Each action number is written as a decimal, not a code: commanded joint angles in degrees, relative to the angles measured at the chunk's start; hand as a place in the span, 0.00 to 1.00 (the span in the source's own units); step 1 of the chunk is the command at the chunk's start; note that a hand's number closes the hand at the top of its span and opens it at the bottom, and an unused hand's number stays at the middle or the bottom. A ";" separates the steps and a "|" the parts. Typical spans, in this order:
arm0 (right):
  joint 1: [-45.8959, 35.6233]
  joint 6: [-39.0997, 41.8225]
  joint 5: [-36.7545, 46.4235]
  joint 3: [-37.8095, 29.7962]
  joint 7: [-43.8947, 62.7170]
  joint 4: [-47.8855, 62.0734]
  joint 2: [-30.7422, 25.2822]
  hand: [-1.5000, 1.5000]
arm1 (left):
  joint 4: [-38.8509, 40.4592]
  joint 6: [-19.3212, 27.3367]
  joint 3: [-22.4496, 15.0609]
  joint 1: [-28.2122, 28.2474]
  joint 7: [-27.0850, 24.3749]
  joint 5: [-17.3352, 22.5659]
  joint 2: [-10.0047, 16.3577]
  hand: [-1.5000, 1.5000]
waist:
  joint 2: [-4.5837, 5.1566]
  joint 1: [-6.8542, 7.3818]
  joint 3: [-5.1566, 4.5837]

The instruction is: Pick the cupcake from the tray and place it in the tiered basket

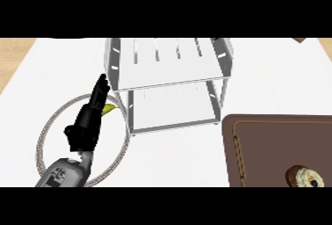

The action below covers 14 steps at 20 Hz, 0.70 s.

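The cupcake [305, 177], pale-topped in a brown wrapper, sits near the bottom right corner of the dark brown tray [259, 145]. The white tiered basket [170, 79] stands at the top centre, both shelves showing nothing on them. My left hand [88, 123] is raised at the left with straight fingers pointing up toward the basket's left edge; it holds nothing. The right hand does not show in the view.
A round wire-rimmed ring [48, 127] lies on the white counter under my left forearm. A small yellow-green object [110, 109] peeks out beside the left hand. Wood floor shows at the counter's far left edge.
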 commanded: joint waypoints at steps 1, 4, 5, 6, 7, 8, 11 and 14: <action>-0.43 10.38 3.56 0.05 -6.71 1.87 0.45 0.00 | 0.33 0.15 0.40 -0.98 -0.16 -0.19 -0.46 0.50 | 0.18 -0.11 0.04; -0.08 8.55 7.00 3.78 -6.42 1.91 0.09 0.00 | 0.87 -1.46 0.77 -0.04 -1.00 0.69 0.22 0.50 | 0.50 0.97 -0.04; 0.57 9.60 6.52 3.36 -7.64 2.22 -1.26 0.00 | 0.02 -1.02 1.13 -0.59 -0.50 0.29 0.61 0.50 | 0.14 0.30 -0.02; 1.41 8.31 8.38 4.99 -7.07 1.79 0.08 0.00 | 0.76 -0.63 0.94 -0.82 -0.38 0.43 -0.41 0.50 | 0.38 0.39 0.03; 0.48 8.34 8.59 5.63 -7.54 3.57 -1.51 0.00 | 0.12 -1.25 0.57 -1.13 0.55 -0.08 0.66 0.50 | 0.41 1.09 0.04; 0.53 7.57 9.31 6.71 -7.83 3.82 -1.34 0.00 | 1.11 -0.86 -0.45 -1.30 -0.46 -0.64 -0.74 0.50 | 0.63 0.95 0.06; 1.75 6.10 10.60 7.82 -10.33 3.29 -0.99 0.00 | 0.77 -1.74 1.56 -1.22 0.46 1.01 0.36 0.50 | 0.27 0.40 0.11; 2.98 4.36 12.24 9.36 -12.39 3.26 -2.16 0.00 | 0.55 0.19 0.13 -0.10 -0.60 -1.07 -0.79 0.50 | 0.05 0.18 0.18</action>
